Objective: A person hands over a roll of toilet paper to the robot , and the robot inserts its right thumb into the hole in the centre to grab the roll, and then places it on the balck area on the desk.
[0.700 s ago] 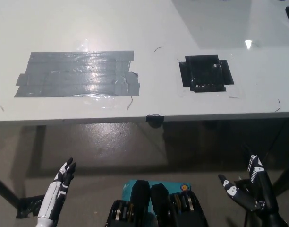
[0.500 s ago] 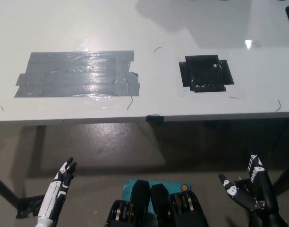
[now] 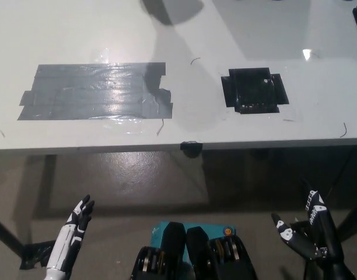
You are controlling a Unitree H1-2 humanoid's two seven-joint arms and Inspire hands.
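No toilet paper roll shows in the head view. The black taped area (image 3: 254, 90) lies on the white desk (image 3: 184, 35) at the right of middle. My black right hand (image 3: 308, 233) hangs open below the desk's front edge at the lower right, holding nothing. Resting at the lower left, my white left hand (image 3: 73, 232) is also below the desk, fingers apart and empty. A dark shadow (image 3: 167, 23) falls across the far middle of the desk.
A large grey taped patch (image 3: 97, 91) covers the desk's left part. A small black clamp (image 3: 191, 146) sits at the desk's front edge. The floor shows beneath the desk, with a table leg at the far left.
The shadow on the far side of the desk has spread leftward and down toward the grey patch. Both hands stay where they were.
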